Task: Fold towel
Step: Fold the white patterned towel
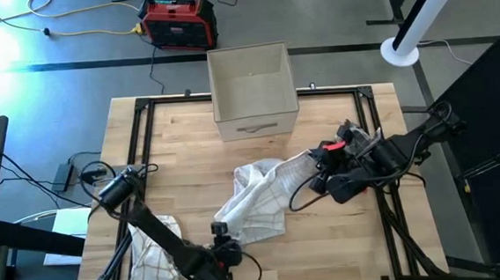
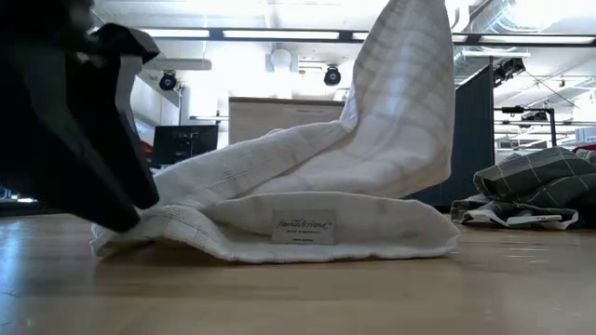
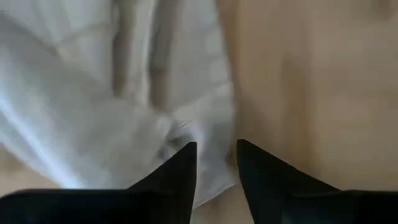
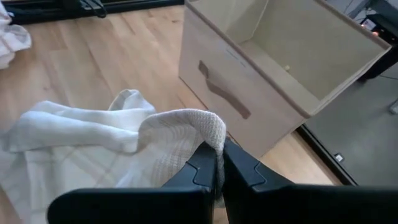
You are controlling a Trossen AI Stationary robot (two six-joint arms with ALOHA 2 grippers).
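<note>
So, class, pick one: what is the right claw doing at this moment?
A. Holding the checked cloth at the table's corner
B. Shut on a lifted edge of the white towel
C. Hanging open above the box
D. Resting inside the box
B: the right claw is pinched shut on a raised fold of the white towel, beside the box, not in it.

Both arms were dark, built of rounded black segments. The right tool (image 1: 315,157) carried a red part near its tip, with black cables looping beside it. The left tool (image 3: 216,163) ended in two black, pointed, wedge-shaped fingers (image 3: 179,171).
</note>
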